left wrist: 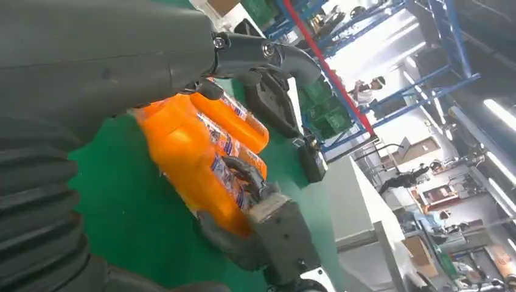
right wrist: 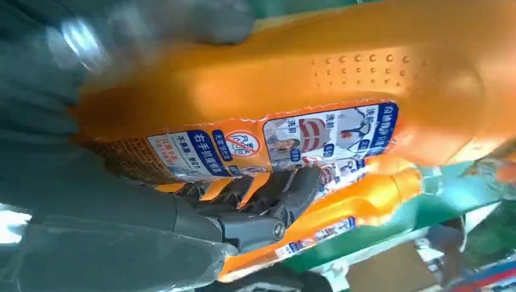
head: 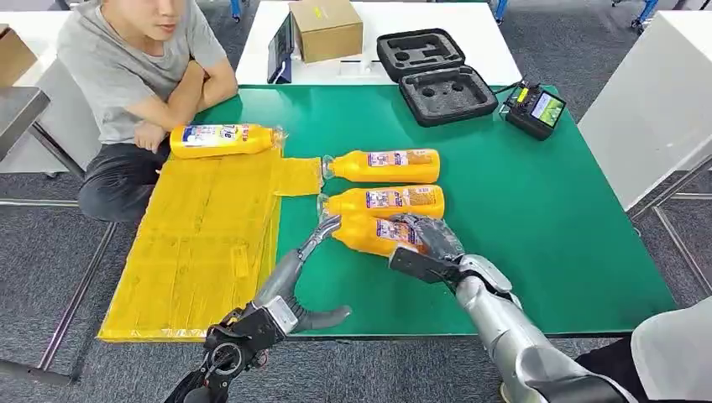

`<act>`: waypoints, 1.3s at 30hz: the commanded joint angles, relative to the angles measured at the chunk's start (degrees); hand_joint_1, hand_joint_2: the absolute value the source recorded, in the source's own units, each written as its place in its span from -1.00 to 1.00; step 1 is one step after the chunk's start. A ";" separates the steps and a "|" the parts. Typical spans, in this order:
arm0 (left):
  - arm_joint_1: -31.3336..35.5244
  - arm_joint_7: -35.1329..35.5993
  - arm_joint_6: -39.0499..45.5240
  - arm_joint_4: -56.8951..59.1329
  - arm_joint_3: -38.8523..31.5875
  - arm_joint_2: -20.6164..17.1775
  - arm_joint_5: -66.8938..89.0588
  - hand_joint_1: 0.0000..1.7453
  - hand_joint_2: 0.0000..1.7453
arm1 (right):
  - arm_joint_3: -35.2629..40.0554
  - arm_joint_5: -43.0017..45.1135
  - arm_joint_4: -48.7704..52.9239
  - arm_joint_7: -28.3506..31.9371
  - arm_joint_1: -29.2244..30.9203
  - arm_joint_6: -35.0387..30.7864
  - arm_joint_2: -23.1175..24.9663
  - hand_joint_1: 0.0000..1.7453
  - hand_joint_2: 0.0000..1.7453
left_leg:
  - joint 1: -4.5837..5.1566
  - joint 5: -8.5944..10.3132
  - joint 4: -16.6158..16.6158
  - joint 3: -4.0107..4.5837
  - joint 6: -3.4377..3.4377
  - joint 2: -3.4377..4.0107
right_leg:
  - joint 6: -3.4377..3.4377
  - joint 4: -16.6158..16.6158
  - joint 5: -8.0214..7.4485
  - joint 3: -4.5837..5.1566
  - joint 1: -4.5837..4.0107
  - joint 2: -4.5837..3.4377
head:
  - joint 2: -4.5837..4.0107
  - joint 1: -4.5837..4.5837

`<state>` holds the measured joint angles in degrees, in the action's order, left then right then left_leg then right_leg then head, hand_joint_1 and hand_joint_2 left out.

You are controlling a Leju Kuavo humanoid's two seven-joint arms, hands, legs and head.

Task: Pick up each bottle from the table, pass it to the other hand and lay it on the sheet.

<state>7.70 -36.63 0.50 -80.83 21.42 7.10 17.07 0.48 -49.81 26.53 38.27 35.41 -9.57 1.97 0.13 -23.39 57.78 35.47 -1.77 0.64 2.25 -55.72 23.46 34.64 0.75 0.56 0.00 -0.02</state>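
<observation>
Four orange plastic bottles were at the green table, three lying on their sides and one held up, each w/ a blue-and-white label and clear cap. One bottle on the sheet (head: 220, 139) rested at the far edge of the yellow sheet (head: 201, 243), a crinkled plastic-looking film covering the table's left side. Two more, the far bottle (head: 383, 165) and the middle bottle (head: 386, 201), lay mid-table, side by side. The near bottle (head: 374, 232) was in the right hand (head: 424, 243), dark fingers wrapped over its body toward the base end. Left hand (head: 295, 277) held nothing; fingers spread, one stretched to the near bottle's cap end, contact unclear.

Right wrist view showed what head view couldn't: near bottle's smooth moulded side w/ a patch of raised dots, label printed in Chinese, fingers (right wrist: 268, 201) curled under it. Left wrist view showed the right hand's thumb under the bottle.

Far edge of table: black foam-lined case (head: 437, 75), open, plus a small meter (head: 534, 109). A cardboard box (head: 326, 28) sat on a white table beyond. A person (head: 138, 67) in a grey shirt sat at the far left corner.
</observation>
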 commanded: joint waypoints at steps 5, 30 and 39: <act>-0.19 -1.95 3.57 -1.30 -0.76 -0.82 -2.87 -1.00 1.00 | -3.31 13.85 1.52 1.73 -3.80 11.55 0.82 1.00 1.00 | -0.15 -0.06 -0.11 -0.46 0.14 -0.12 | -0.13 0.14 0.07 -0.51 -0.13 0.01 | 0.00 0.02; 2.84 -3.37 21.52 16.47 2.45 3.70 -20.55 -1.00 1.00 | 7.98 42.21 20.00 1.73 -12.96 11.51 -3.43 1.00 1.00 | -0.02 -0.03 -0.09 -0.14 0.07 -0.15 | -0.07 0.06 0.08 -0.21 0.00 0.07 | 0.00 -0.02; 6.24 -1.54 16.13 25.73 6.98 4.44 -22.24 -1.00 1.00 | 7.88 43.34 28.50 1.73 -16.30 11.19 -3.15 1.00 1.00 | -0.02 -0.04 -0.06 0.06 0.08 -0.20 | -0.07 0.04 0.07 -0.02 -0.01 0.09 | 0.00 -0.02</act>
<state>8.81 -38.66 18.73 -68.36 24.42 10.93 -4.09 7.24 -6.78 48.92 40.15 20.53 1.92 -0.70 0.12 -23.39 57.78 35.71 -1.76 0.54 2.25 -55.72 23.47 34.82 0.74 0.58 0.00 -0.04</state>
